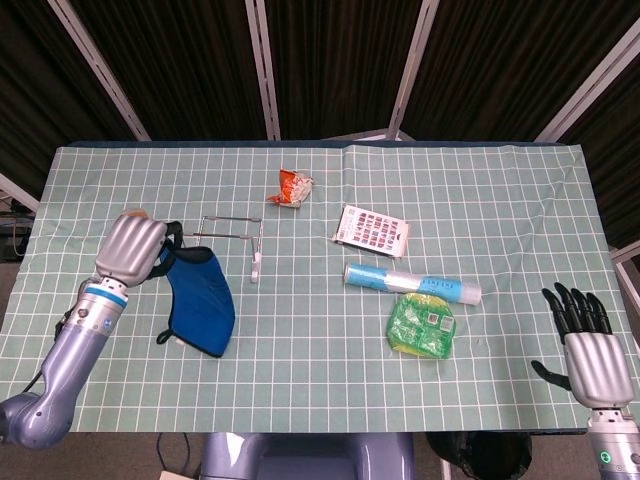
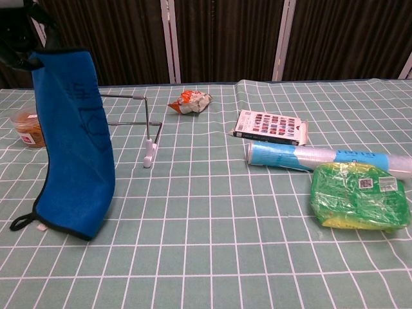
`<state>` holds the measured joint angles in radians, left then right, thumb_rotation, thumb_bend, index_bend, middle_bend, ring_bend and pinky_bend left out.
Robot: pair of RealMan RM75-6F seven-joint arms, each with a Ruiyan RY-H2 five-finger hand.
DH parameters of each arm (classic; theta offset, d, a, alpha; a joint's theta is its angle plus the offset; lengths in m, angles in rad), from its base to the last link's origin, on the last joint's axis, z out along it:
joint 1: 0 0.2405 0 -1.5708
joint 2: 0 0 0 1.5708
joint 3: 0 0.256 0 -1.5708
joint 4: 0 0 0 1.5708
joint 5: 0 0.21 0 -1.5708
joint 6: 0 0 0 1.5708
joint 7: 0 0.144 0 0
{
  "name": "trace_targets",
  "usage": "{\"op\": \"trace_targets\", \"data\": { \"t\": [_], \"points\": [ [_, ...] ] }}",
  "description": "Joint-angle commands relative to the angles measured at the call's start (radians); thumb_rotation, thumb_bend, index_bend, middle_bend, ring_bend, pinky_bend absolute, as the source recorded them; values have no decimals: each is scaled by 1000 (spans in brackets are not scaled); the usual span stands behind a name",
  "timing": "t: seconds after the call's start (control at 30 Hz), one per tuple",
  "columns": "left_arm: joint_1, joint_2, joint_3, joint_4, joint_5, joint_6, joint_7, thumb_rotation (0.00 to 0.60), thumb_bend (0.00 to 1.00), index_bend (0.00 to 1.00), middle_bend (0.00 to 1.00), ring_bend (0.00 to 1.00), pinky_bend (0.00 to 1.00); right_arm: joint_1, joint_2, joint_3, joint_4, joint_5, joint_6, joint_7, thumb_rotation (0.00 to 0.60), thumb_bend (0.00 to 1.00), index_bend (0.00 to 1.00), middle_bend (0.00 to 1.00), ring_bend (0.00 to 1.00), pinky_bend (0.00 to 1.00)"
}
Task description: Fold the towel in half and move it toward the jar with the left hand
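Observation:
The blue towel [image 1: 203,293] hangs lengthwise from my left hand [image 1: 130,250], which grips its top edge well above the table. In the chest view the towel [image 2: 74,141] drapes down in front of the wire rack, its lower end and a black loop resting on the cloth. Only the dark underside of the left hand [image 2: 14,38] shows at the top left corner there. The jar [image 2: 27,127], with orange-brown contents, stands just left of the hanging towel; in the head view my hand hides nearly all of it. My right hand [image 1: 587,352] hovers over the near right edge, fingers spread, holding nothing.
A wire rack [image 1: 232,240] stands right of the towel. Further right lie a snack packet [image 1: 293,186], a printed box [image 1: 372,230], a blue-and-white tube [image 1: 412,283] and a green packet [image 1: 422,325]. A checked green cloth [image 1: 320,380] covers the table.

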<state>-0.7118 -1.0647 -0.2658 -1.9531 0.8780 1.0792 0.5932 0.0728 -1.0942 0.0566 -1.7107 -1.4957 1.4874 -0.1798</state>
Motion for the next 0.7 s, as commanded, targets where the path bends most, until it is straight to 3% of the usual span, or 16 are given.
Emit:
{"op": "trace_targets", "data": {
  "t": [0.03,0.3,0.47,0.7],
  "points": [
    [-93,0,-47,-19,-115,40,125,600,714,890,907,889,1000,1,0,3,3,4,-2,8,600,0,22,0,0,0],
    [-181,-33,-52,49,-175,48,225,600,720,890,907,889,1000,5,-2,11,15,24,-13,16,600,0,0,0,0,0],
    [-251,-80,-38,173,-188,9,279,600,721,891,907,886,1000,10,-8,18,26,50,-30,11,600,0,0,0,0,0],
    [-299,-156,-28,338,-171,-37,235,600,721,891,907,879,1000,15,-17,24,36,74,-44,-3,600,0,0,0,0,0]
  ]
}}
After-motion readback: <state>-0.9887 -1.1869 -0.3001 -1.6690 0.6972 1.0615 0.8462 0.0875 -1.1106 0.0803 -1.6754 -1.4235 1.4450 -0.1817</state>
